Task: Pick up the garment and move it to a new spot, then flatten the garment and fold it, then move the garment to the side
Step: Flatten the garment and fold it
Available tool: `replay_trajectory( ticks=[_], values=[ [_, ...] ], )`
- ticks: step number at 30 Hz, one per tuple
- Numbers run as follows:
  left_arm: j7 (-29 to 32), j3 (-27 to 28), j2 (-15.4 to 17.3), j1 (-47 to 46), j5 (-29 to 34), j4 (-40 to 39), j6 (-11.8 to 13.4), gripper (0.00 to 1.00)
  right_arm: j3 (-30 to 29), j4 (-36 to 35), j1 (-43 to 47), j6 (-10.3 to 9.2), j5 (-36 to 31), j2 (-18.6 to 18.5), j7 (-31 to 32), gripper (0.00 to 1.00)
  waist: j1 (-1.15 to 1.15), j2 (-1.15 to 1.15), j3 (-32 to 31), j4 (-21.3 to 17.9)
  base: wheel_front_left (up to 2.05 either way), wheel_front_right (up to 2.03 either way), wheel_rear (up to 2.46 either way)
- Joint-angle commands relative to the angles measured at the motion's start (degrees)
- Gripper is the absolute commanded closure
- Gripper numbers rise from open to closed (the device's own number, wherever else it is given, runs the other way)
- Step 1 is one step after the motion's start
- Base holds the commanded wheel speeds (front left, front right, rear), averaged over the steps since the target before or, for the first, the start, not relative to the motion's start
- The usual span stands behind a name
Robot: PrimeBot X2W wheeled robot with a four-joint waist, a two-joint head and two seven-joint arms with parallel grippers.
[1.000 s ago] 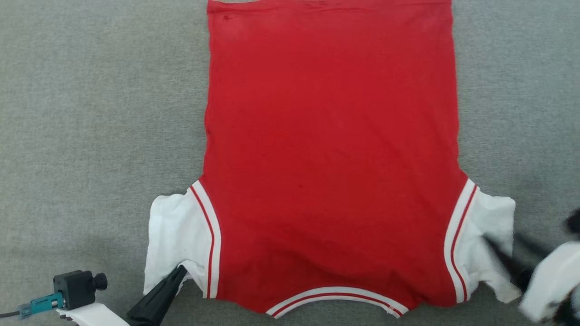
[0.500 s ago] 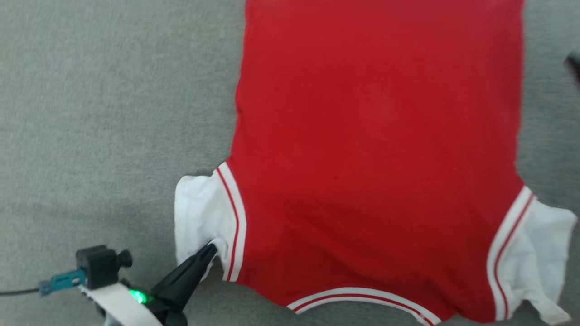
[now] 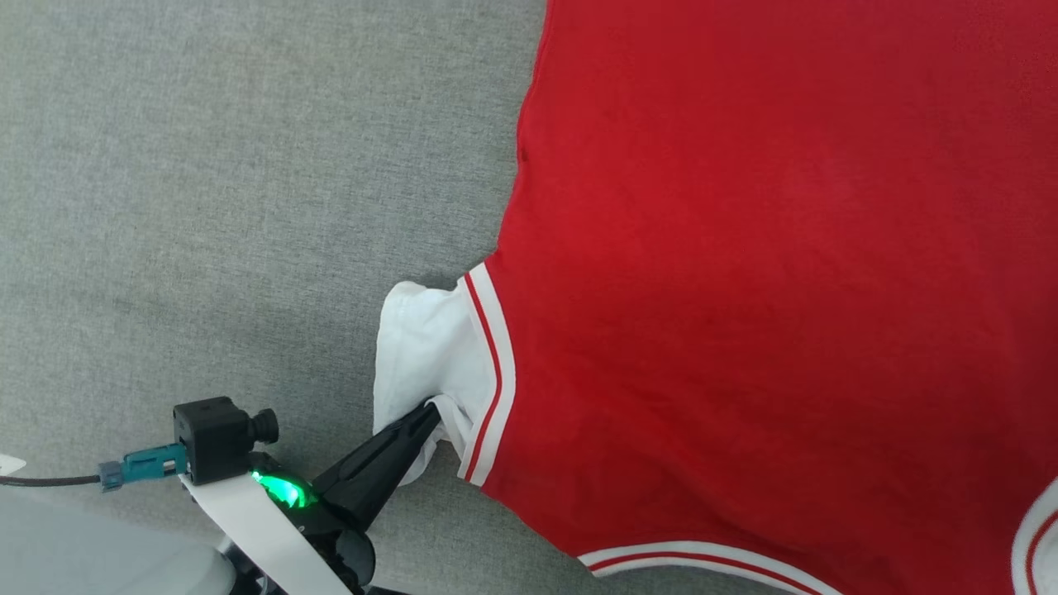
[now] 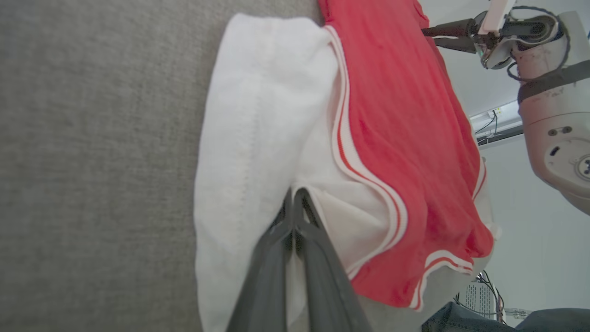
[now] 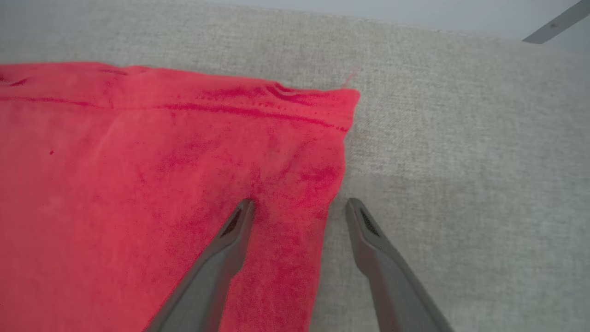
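Red shirt [image 3: 744, 289] lies spread flat on the grey cloth-covered table [image 3: 207, 207], plain side up, with the striped collar band [image 3: 702, 554] at the end nearest the robot. No letters or numbers are visible on the upper face.

Left hand [image 3: 426, 417]: fingers pressed together, pinching the lower edge of the white sleeve [image 3: 421, 355] just beside the white-and-red striped trim [image 3: 492, 355]. The left wrist view confirms it, with the left hand [image 4: 295, 193] closed on sleeve cloth that is bunched and folded around the fingertips. A green light [image 3: 281, 487] glows on that wrist beside a small black camera [image 3: 219, 430].

Right hand [image 5: 299, 207]: fingers spread wide, holding nothing. It sits at the shirt's side edge near the hem corner [image 5: 341, 106], one finger over the red cloth and the other over bare table. Whether either fingertip touches the surface cannot be determined.

Minor creasing is noted along the hem.
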Motion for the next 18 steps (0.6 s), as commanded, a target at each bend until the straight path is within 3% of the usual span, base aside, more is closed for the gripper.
replay_trajectory(
  ticks=[1, 8, 9, 10, 18],
  values=[
    [-0.3, -0.1, -0.2, -1.0, 0.2, -0.1, 0.1, 1.00, -0.1, 2.3, -0.7, -0.01, -1.2, 0.4, 0.9, 0.00, 0.00, 0.00, 0.9, 0.9, 0.00, 0.00, 0.00],
    [-0.3, -0.4, -0.1, -2.2, 0.1, -0.1, 0.1, 1.00, -1.3, 7.7, -3.3, -0.01, -4.7, 1.4, 0.5, 0.00, 0.00, 0.00, 1.2, 1.0, 0.00, 0.00, 0.00],
    [-0.3, -0.4, -0.1, -2.3, 0.1, -0.1, 0.1, 1.00, -1.5, 8.0, -3.5, -0.01, -4.9, 1.5, 0.0, 0.69, 0.00, 0.00, 1.2, 0.9, 0.00, 0.00, 0.00],
    [-0.3, -0.3, 0.0, -2.4, 0.0, -0.1, 0.1, 1.00, -2.0, 8.2, -3.8, -0.01, -5.4, 1.4, -0.8, 1.00, 0.00, 0.00, 1.2, 0.7, 0.00, 0.00, 0.00],
    [-0.3, 1.3, 0.2, -0.5, 0.3, 1.1, 0.1, 1.00, -1.8, 8.2, -2.1, -0.01, -2.0, 0.3, -4.4, 1.00, 0.00, 0.00, -3.3, -1.4, 0.00, 0.00, 0.00]
  ],
)
